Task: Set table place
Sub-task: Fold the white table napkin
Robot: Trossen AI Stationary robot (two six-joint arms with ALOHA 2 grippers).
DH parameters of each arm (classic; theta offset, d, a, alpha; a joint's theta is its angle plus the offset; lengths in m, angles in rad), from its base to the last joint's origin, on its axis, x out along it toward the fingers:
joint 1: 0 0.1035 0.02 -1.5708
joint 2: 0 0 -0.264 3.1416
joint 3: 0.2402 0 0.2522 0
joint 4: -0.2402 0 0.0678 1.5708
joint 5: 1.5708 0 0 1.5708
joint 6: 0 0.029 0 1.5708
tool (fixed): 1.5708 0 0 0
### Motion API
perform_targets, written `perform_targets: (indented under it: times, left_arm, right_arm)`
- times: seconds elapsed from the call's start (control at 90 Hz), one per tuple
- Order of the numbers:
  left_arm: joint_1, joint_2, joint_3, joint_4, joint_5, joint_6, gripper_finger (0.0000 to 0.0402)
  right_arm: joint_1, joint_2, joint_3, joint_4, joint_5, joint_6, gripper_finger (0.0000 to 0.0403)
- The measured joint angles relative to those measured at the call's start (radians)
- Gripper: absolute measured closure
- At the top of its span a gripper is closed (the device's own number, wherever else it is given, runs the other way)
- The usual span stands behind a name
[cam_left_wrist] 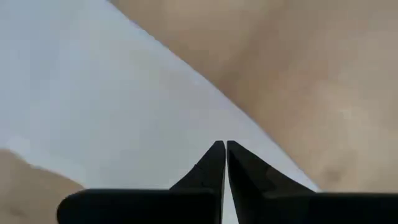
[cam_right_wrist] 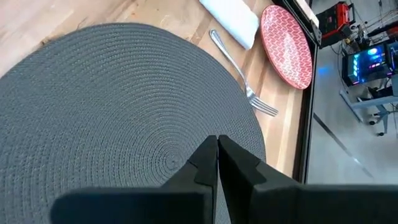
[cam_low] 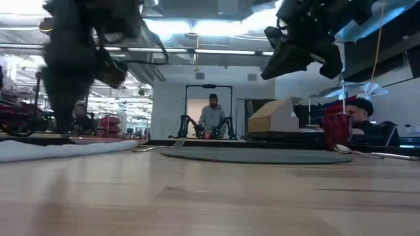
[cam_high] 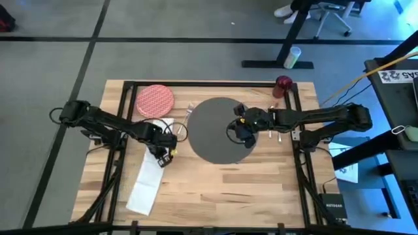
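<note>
My table [cam_high: 215,183] fills the lower middle of the high view, a pale wooden top in a black frame. On it lies the dark grey mat [cam_high: 222,130], near the middle. From the low view the mat is only a thin dark sliver, so its round shape shows from above and in my right wrist view alone.

The white napkin [cam_high: 149,175] lies long and slanted on the left half of the table, its middle under my left arm, so I cannot see that part from above. My left wrist view shows only its white cloth against bare wood. The red patterned plate [cam_high: 155,100] sits near the far left edge, well apart from the mat.

My left pincer [cam_high: 161,155] hangs just over the napkin, its tips pressed together with nothing between them. My right pincer [cam_high: 240,130] hovers over the right part of the mat, also pinched closed and empty.

The fork [cam_right_wrist: 242,73] lies on the wood between mat and plate, just beside the mat's rim; above, it is a faint glint. The dark red cup [cam_high: 283,83] stands at the far right corner. A spoon [cam_low: 357,152] shows clearly only in the low view, right of the mat; from above my right arm partly covers the cutlery there, and I cannot make out a knife.
</note>
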Motion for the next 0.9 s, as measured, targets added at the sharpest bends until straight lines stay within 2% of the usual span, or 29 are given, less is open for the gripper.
perform_targets:
  times: [0.1,0.256,0.422,0.722,0.9]
  left_arm:
    - [-0.104,0.004,0.001,-0.01,0.053,-0.099,0.0401]
    - [-0.263,0.016,-0.001,-0.026,0.079,-0.255,0.0401]
    - [-0.382,0.036,-0.001,-0.009,0.108,-0.398,0.0401]
    - [-0.487,0.198,-0.001,0.162,0.196,-0.477,0.0401]
    - [-0.49,0.3,0.005,0.365,0.234,-0.486,0.0401]
  right_arm:
    - [0.0,0.0,0.0,-0.01,0.0,0.0,0.0403]
    - [0.0,0.0,0.0,-0.031,0.0,-0.001,0.0403]
    - [0.0,0.0,0.001,-0.037,0.0,-0.001,0.0403]
    - [0.0,0.0,0.001,-0.049,0.024,-0.001,0.0403]
    - [0.0,0.0,0.001,-0.059,0.025,-0.001,0.0403]
